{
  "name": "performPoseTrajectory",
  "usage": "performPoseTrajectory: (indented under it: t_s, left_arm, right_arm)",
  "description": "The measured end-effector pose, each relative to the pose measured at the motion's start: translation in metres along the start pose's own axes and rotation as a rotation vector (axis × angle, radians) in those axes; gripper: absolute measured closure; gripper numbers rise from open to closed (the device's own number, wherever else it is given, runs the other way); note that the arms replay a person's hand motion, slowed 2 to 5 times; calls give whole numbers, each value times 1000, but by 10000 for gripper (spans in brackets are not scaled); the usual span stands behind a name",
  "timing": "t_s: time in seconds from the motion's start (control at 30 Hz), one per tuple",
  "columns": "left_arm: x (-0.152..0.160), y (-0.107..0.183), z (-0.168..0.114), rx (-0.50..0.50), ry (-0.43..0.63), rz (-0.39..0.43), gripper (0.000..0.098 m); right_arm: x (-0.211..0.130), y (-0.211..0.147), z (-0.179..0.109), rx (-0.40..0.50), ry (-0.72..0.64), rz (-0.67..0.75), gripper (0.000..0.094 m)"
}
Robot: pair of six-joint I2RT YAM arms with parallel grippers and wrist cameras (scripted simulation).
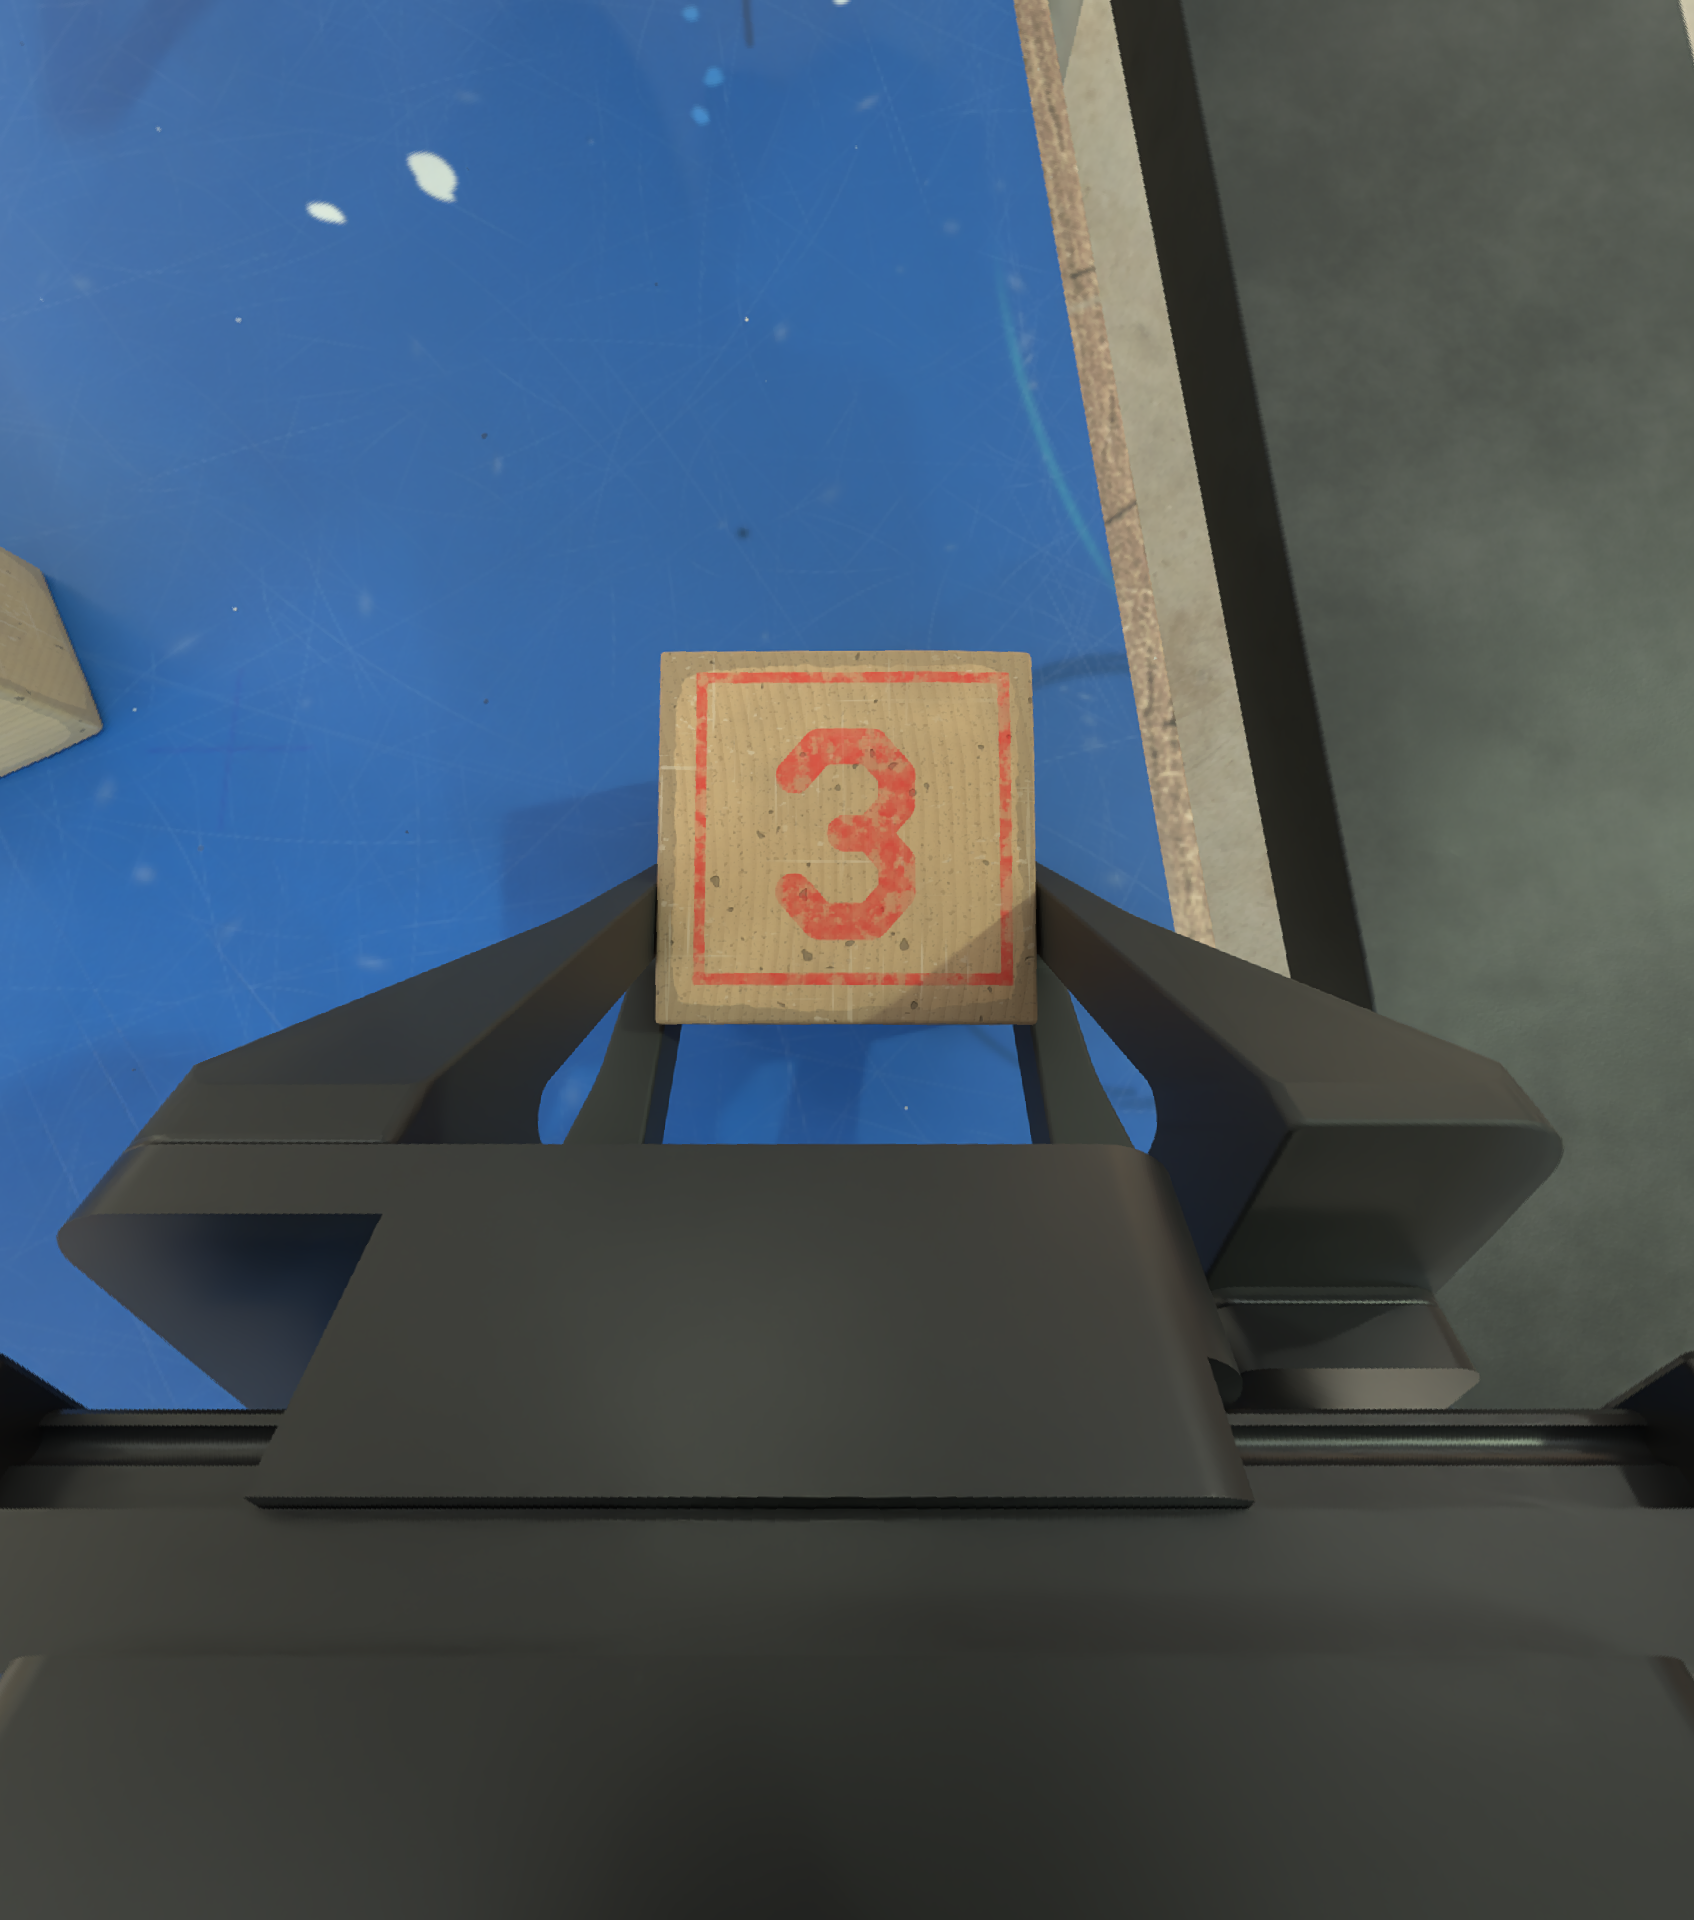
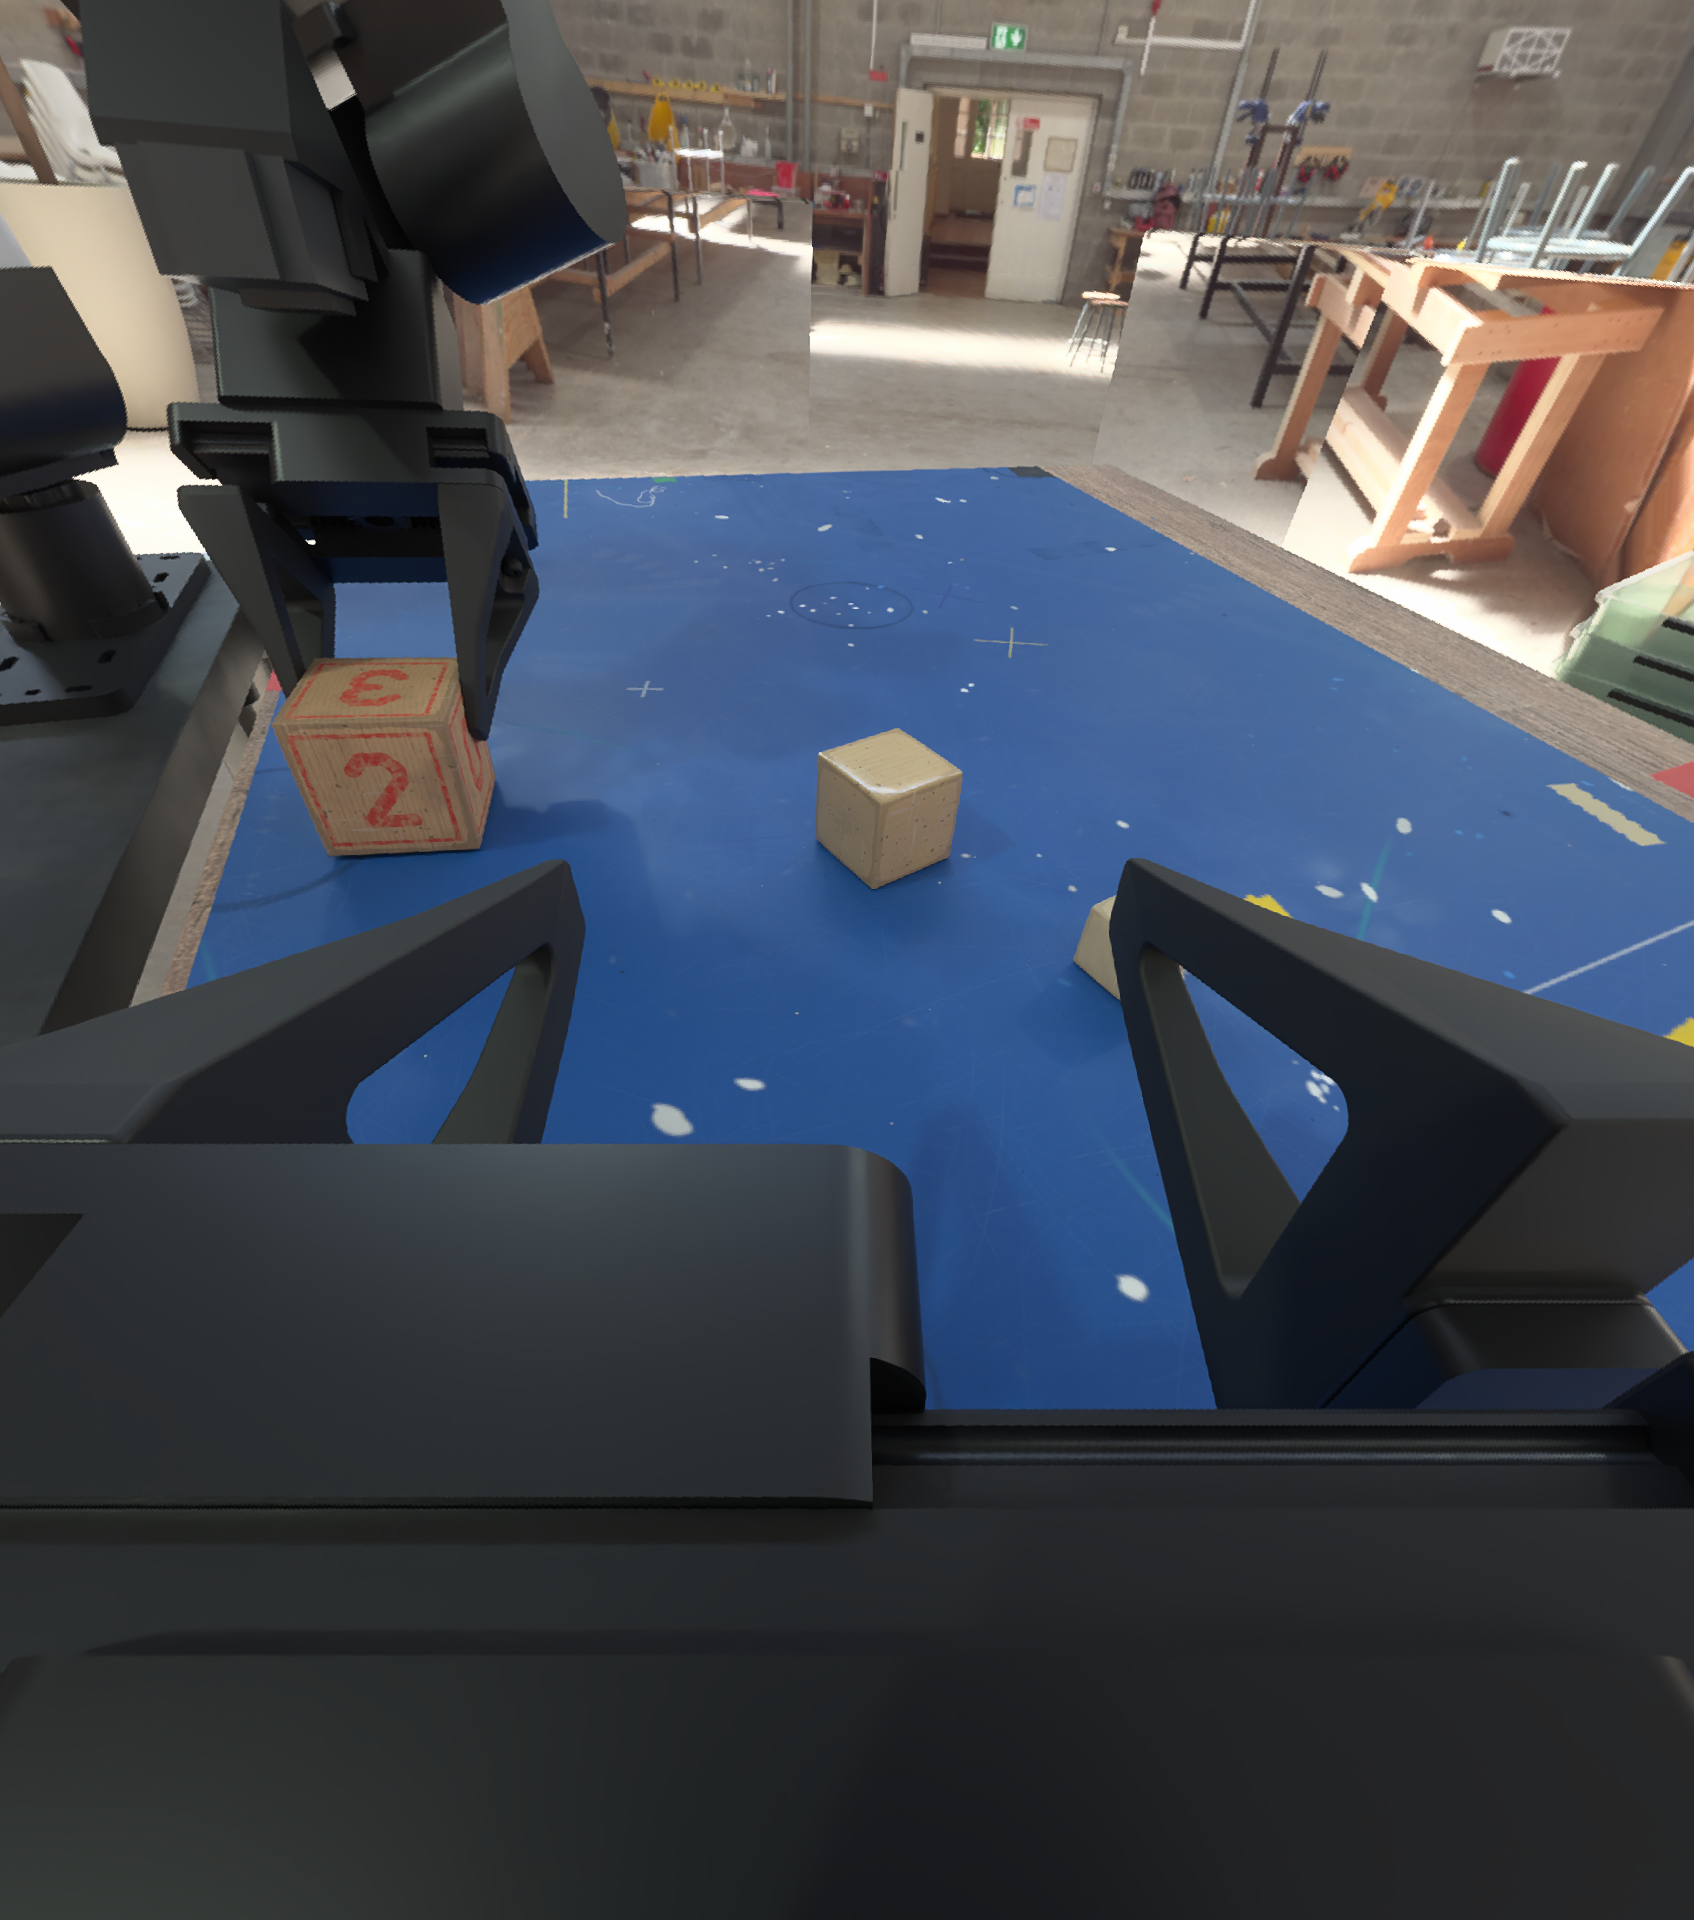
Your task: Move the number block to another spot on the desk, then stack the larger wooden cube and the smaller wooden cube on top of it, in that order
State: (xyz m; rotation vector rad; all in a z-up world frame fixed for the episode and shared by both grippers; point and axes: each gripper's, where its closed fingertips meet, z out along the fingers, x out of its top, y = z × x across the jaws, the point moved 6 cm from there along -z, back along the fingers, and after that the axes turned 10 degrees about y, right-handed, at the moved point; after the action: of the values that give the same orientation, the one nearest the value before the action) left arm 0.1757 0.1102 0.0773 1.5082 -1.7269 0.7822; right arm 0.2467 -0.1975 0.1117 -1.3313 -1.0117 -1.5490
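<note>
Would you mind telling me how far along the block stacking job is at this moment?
Nothing is stacked yet. In hand: the left gripper is shut on the number block, which sits at the blue desk's edge near the arm base. Left: place it elsewhere, then stack the larger wooden cube and the smaller wooden cube. The right gripper is open and empty.

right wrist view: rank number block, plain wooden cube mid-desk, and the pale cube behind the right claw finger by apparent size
1. Number block, held in the left claw: looks largest.
2. Plain wooden cube: looks smaller, at similar depth.
3. Pale cube: only a corner shows behind the right claw finger, so unranked.
</note>
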Motion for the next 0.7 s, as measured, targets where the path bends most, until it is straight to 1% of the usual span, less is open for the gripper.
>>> performPoseTrajectory:
  t_s: [0.03, 0.07, 0.1, 0.13, 0.2, 0.23, 0.3, 0.4, 0.53, 0.7]
  left_arm:
    - [0, 0, 0, 1, 2, -2, 459]
    - [0, -1, 0, 4, 2, -4, 432]
    - [0, -1, 0, 8, 1, -5, 377]
    - [0, -2, 0, 14, -1, -5, 295]
    - [1, -3, -2, 27, -5, -7, 57]
    - [2, -3, -2, 33, -5, -8, 0]
    - [4, -4, -4, 45, -2, -11, 52]
    - [11, -8, -7, 64, 19, -21, 39]
    - [25, -17, -14, 98, 76, -45, 38]
    - [43, -37, -22, 177, 153, -85, 38]
  right_arm:
    - [0, 0, 0, 0, 0, -2, 74]
    - [0, 0, 0, 0, 1, -3, 75]
    - [0, 0, 0, 0, 1, -4, 77]
    - [0, 0, 0, 0, 1, -4, 77]
    - [0, 0, 0, 0, 1, -4, 78]
    - [0, 0, 0, 0, 1, -4, 78]
    - [0, 0, 0, 0, 1, -3, 79]
    - [0, 0, 0, 0, 1, -4, 80]
    - [1, 0, 0, 0, 4, -8, 81]
    - [1, 0, 0, 0, 6, -10, 81]
